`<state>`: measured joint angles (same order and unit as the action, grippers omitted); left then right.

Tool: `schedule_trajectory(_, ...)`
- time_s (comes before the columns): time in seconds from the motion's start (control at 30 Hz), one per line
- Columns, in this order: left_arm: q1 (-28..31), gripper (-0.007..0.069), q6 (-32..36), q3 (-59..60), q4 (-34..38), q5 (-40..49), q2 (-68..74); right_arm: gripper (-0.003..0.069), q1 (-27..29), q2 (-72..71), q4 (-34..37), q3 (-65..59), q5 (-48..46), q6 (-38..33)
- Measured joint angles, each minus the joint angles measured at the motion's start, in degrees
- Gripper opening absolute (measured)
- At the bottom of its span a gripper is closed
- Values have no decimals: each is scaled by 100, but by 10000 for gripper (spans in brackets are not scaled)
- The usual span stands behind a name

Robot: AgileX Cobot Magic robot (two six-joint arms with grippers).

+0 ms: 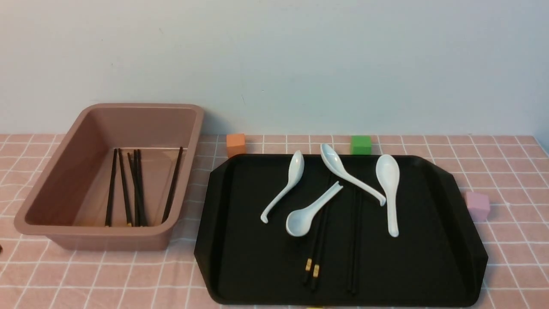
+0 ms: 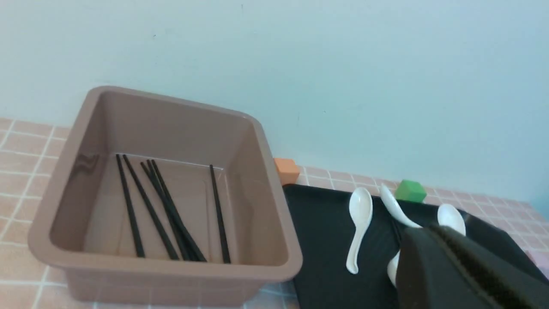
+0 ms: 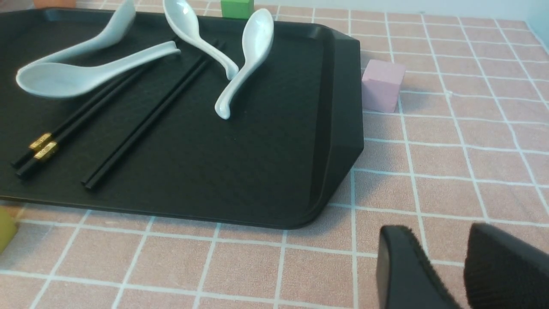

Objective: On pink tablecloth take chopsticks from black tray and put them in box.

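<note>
The dusty-pink box (image 1: 107, 234) stands at the left on the pink tablecloth (image 1: 506, 257) and holds several black chopsticks (image 1: 133, 189). On the black tray (image 1: 248, 257) lie a gold-banded pair of chopsticks (image 1: 317, 244) and a plain pair (image 1: 355, 240), their far ends under pale spoons (image 1: 388, 193). My left gripper (image 2: 433, 229) is shut and empty, raised on the near side of the box (image 2: 171, 266). My right gripper (image 3: 437, 240) is open over bare cloth off the tray's near right corner (image 3: 257, 171). Neither gripper shows in the front view.
Several spoons are scattered across the tray's far half. An orange cube (image 1: 235, 144) and a green cube (image 1: 360, 144) sit behind the tray. A lilac cube (image 1: 477, 206) sits at its right side. A yellowish block (image 3: 6, 229) lies at its near edge.
</note>
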<state>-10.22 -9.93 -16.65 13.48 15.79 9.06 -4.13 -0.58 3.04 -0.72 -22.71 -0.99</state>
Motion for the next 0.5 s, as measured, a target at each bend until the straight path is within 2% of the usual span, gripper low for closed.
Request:
schedule_trajectory(0.13,0,-13,-21,549,161,-336,-97,240,0,0,0,0,0,0)
schedule_trajectory(0.5,0,-13,-39,709,213,-316,-97,240,0,0,0,0,0,0)
